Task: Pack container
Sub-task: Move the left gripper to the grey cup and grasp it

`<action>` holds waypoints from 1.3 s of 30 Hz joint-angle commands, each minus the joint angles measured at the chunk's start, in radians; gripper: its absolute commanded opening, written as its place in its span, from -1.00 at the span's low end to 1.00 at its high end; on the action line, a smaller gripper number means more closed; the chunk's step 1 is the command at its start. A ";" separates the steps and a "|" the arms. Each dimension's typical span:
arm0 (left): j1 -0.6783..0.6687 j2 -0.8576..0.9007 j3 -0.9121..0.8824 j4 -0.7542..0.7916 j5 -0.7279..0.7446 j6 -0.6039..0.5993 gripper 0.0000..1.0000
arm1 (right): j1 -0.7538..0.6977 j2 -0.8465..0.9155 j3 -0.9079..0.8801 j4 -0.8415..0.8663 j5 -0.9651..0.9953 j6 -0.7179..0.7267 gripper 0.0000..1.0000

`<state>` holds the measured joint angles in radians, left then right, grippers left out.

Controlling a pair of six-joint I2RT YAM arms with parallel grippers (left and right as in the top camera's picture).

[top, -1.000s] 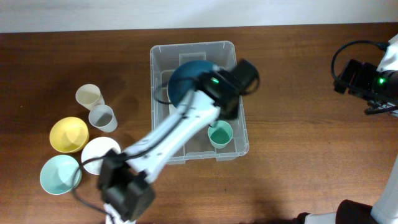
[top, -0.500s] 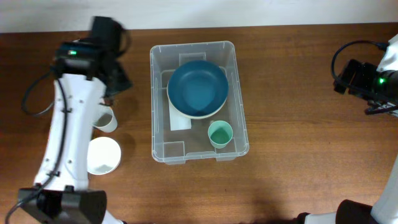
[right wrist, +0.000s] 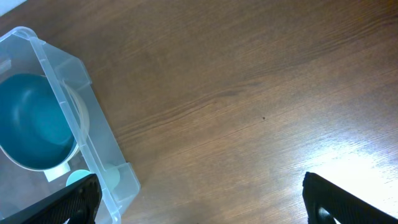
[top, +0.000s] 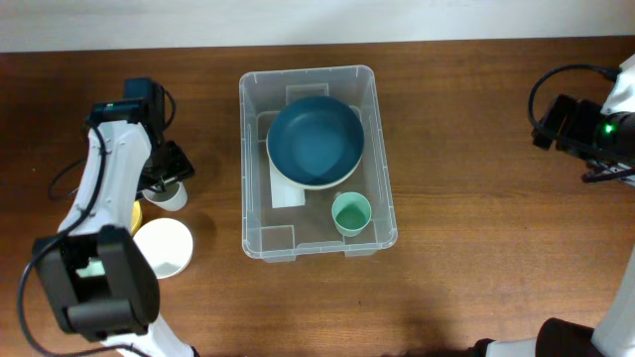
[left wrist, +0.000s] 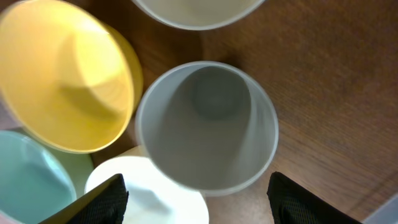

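- The left claw (left wrist: pixel 200 196) is open. Its two fingers stand wide apart, one on each side of a grey cup (left wrist: pixel 205 124), and they do not touch it.
- The grey cup stands upright with its mouth up, directly under this claw.
- Around the cup, in the left wrist view: a yellow bowl (left wrist: pixel 65 81) at 9 o'clock, a white bowl (left wrist: pixel 146 193) at 7 o'clock, and a cream cup (left wrist: pixel 196 9) at 12 o'clock. All of them are very near the cup.
- The right claw (right wrist: pixel 205 202) is also open and holds nothing. It waits over the bare surface (top: pixel 476 198), well apart from the work.
- The container (top: pixel 245 159) sits in the middle of the surface, at 3 o'clock from the left claw in the overhead view.
- Its opening faces up, and its long axis runs from 12 to 6 o'clock.
- Inside are a blue bowl (top: pixel 316 142) toward 12 o'clock and a green cup (top: pixel 350 213) toward 5 o'clock.
- I judge that the step in hand is picking the grey cup, so the packing is only partly done.
- The next move probably needs a descent, then a closing on the cup wall without pushing the neighbours.
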<state>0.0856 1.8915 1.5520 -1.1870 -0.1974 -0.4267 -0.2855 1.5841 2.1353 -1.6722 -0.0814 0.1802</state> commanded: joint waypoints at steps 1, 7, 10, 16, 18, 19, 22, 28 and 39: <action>0.002 0.038 -0.003 0.016 0.023 0.040 0.48 | 0.004 0.005 -0.005 0.000 -0.013 -0.007 0.97; 0.002 0.078 -0.003 0.033 0.026 0.040 0.48 | 0.004 0.005 -0.005 0.000 -0.013 -0.007 0.98; 0.002 0.092 -0.003 0.043 0.026 0.040 0.49 | 0.004 0.005 -0.005 0.000 -0.013 -0.007 0.98; 0.002 0.135 -0.003 0.069 0.053 0.040 0.30 | 0.004 0.005 -0.005 0.000 -0.013 -0.007 0.98; 0.002 0.146 -0.003 0.069 0.067 0.040 0.09 | 0.004 0.005 -0.005 0.000 -0.013 -0.007 0.98; 0.002 0.147 -0.003 0.068 0.074 0.040 -0.08 | 0.004 0.005 -0.005 0.000 -0.013 -0.007 0.98; 0.002 0.146 -0.002 0.069 0.075 0.040 -0.49 | 0.004 0.005 -0.005 0.000 -0.013 -0.007 0.98; 0.001 0.144 0.006 0.059 0.089 0.040 -0.99 | 0.004 0.005 -0.005 0.000 -0.013 -0.007 0.98; -0.112 0.032 0.196 -0.114 0.089 0.040 -1.00 | 0.004 0.005 -0.005 0.000 -0.013 -0.007 0.98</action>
<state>0.0265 2.0178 1.6672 -1.2743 -0.1184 -0.3851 -0.2855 1.5852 2.1353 -1.6722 -0.0814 0.1795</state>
